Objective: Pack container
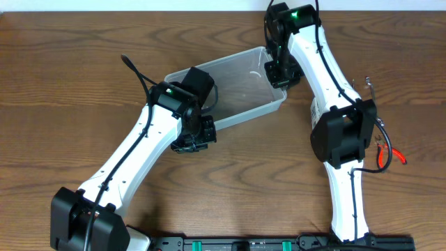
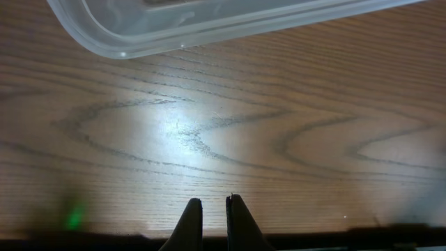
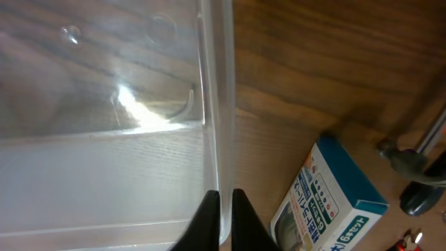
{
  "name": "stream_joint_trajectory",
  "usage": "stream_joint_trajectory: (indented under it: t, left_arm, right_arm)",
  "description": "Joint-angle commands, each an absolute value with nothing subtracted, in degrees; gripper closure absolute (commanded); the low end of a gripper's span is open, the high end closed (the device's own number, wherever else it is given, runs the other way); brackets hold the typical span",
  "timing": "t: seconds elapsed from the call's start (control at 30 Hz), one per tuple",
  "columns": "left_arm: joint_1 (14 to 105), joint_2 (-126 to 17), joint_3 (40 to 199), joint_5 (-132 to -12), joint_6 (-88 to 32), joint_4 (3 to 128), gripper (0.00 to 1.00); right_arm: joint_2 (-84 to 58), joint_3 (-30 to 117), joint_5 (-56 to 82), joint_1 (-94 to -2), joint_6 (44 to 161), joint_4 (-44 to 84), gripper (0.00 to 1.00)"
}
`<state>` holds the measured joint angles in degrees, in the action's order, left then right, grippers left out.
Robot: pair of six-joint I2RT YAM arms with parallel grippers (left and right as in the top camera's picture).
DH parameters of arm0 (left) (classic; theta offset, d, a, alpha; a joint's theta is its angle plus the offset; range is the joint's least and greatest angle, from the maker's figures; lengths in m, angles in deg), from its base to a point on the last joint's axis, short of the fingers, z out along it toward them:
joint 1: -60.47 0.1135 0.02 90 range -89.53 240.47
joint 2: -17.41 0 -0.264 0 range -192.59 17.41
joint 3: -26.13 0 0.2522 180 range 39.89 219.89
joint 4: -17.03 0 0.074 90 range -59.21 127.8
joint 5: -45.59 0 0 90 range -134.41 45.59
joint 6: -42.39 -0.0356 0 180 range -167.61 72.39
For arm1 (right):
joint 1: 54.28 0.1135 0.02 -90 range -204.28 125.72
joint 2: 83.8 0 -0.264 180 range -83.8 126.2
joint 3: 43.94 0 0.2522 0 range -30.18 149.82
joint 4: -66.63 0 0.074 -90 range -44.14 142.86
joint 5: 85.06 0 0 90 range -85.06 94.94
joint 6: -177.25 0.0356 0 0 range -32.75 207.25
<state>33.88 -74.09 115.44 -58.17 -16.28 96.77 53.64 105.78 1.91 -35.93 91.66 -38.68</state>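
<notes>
**A:** Describe the work surface.

**B:** The tabletop point(image 1: 70, 84) is flat brown wood with a bold wavy grain. Its finish is glossy and reflects a bright patch of light under the left wrist camera. A pale strip point(image 1: 139, 5) runs along the far edge. No more of the room is visible.

**A:** Locate the container.

**B:** The container point(image 1: 237, 77) sits near the middle of the tabletop, turned at an angle between the two arms. It is a clear plastic tub, rectangular, with rounded corners and a raised rim. The wood grain shows through its smooth base.

**A:** State the condition of each hand.

**B:** The left hand point(image 2: 214, 206) is closed, with a thin gap between its dark fingers and nothing in it. It is over bare wood just beside the container's near corner. The right hand point(image 3: 225, 199) is closed on the container, with one finger on each side of the thin end wall.

**A:** List other items.

**B:** A blue-and-white cardboard box point(image 3: 327, 202) lies on the wood near the container's end. A red-handled tool point(image 1: 390, 155) lies near the right edge, well apart from the container.
</notes>
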Motion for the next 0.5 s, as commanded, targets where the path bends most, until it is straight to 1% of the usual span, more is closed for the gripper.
stream_joint_trajectory:
  t: [0.0,0.07,0.13,0.23,0.3,0.47]
  left_arm:
    - [33.9,-74.3,115.3,-57.2,-16.0,96.9,0.94]
    - [33.9,-74.3,115.3,-57.2,-16.0,96.9,0.94]
    - [33.9,-74.3,115.3,-57.2,-16.0,96.9,0.94]
    - [33.9,-74.3,115.3,-57.2,-16.0,96.9,0.94]
    - [33.9,-74.3,115.3,-57.2,-16.0,96.9,0.94]
    - [33.9,-74.3,115.3,-57.2,-16.0,97.3,0.94]
  right_arm:
    - [48.9,105.7,1.9,-35.4,91.5,-38.0,0.99]
    - [48.1,105.7,1.8,-35.4,91.4,-37.7,0.99]
    - [47.4,105.7,0.8,-35.4,91.5,-37.6,0.88]
    - [46.6,105.7,0.2,-35.6,91.5,-38.0,0.75]
    - [46.6,105.7,0.2,-35.6,91.5,-38.6,0.7]
    - [46.6,105.7,1.2,-35.4,91.5,-40.1,0.7]
